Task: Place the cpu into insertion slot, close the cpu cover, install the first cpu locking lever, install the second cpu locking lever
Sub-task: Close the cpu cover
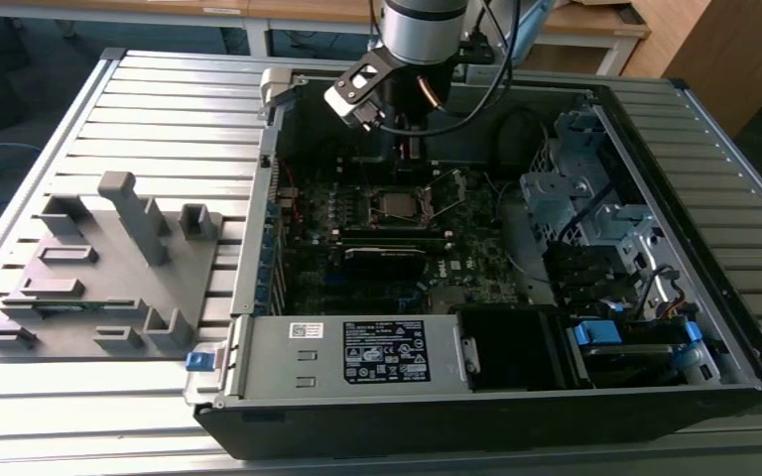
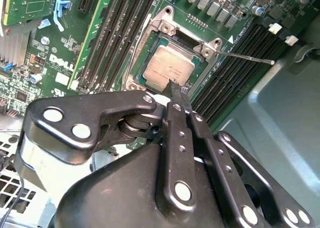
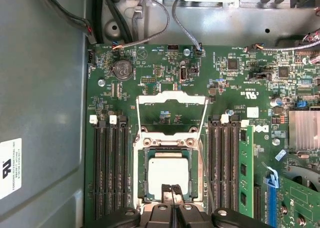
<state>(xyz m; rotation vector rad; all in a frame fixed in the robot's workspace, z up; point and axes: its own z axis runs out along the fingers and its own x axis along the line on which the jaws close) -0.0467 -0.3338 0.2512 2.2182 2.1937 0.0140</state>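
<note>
Clearly you have the first step behind you: the cpu lies flat inside the insertion slot, which sits in the middle of the exterior view on the motherboard. The cpu cover stands open, swung away from the slot on its hinge, so by my reading closing it is the step in hand.

Your gripper hangs at the upper middle of the exterior view. In both wrist views its fingers are pressed together with nothing between them. The tips hang in the air, well above the chip.

As I judge it, shutting the cover calls for getting those closed tips behind the frame's free bar and pushing it down over the chip without nudging the chip out of its seat.

Count:
- One cpu, one slot, one cover, and one gripper with two fingers.
- One locking lever shows as a thin rod sticking out from the slot's corner, unlatched. You cannot pick out a second for sure.
- Memory slots run in two banks, one on each side of the slot.
</note>
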